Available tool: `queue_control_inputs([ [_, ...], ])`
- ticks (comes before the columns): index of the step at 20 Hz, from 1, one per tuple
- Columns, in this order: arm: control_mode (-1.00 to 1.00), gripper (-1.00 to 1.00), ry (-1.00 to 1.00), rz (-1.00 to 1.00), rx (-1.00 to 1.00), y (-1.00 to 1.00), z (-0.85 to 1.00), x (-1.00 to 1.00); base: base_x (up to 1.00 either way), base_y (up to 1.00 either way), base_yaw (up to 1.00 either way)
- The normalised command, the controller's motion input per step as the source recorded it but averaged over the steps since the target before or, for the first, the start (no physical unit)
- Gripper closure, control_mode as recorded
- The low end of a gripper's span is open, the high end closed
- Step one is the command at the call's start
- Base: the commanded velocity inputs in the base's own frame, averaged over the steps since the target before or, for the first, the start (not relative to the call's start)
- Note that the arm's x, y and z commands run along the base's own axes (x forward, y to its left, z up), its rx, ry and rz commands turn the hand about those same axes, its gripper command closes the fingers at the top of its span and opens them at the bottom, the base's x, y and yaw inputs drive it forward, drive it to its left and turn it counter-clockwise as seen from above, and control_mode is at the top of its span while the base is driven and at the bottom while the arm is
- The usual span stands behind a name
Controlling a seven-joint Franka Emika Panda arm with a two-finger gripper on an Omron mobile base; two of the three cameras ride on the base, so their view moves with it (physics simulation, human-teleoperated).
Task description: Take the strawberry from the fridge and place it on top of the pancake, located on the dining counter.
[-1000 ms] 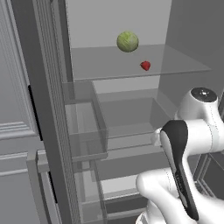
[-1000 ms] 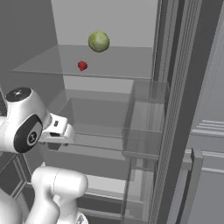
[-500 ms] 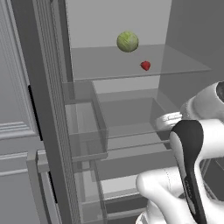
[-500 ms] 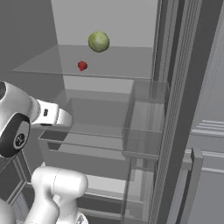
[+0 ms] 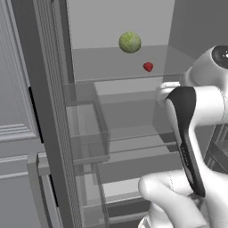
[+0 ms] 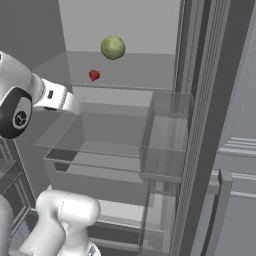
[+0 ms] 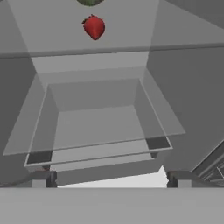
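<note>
Strawberry [image 5: 148, 67] sits on the upper glass shelf [image 6: 125, 82] of the open fridge [image 5: 133, 26], at about five o'clock from the green cabbage [image 5: 130, 42] and apart from it. Since half a second ago the arm has swung its hand forward and up toward that shelf. Gripper [image 7: 109, 179] stands fully spread, holding nothing, well short of the berry, which lies at twelve o'clock in the hand view.

In the hand view, the cabbage [image 7: 90, 1] was cut off by the top edge, so just its green bottom showed. The fridge [image 5: 49, 111] ran past the edges of both base views. The arm hid the right ends of the lower glass shelves [image 5: 133, 144].
</note>
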Motion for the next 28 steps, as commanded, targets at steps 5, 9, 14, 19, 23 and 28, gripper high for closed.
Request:
queue_control_inputs([
  [5,-1.0,-1.0,-0.12,0.0,0.14,-0.01,0.37,0.61,0.0,0.0,0.0],
  [9,-1.0,-1.0,-0.06,0.0,0.04,-0.05,0.34,0.47,0.0,0.0,0.0],
  [14,-1.0,-1.0,-0.09,0.0,0.0,0.0,0.02,0.78,0.0,0.0,0.0],
  [19,-1.0,-1.0,-0.2,0.01,-0.06,0.0,-0.03,0.69,0.0,0.0,0.0],
  [23,-1.0,-1.0,0.08,0.0,-0.03,-0.01,0.0,0.65,0.0,0.0,0.0],
  [28,-1.0,-1.0,0.2,0.0,0.0,-0.01,0.0,0.7,0.0,0.0,0.0],
])
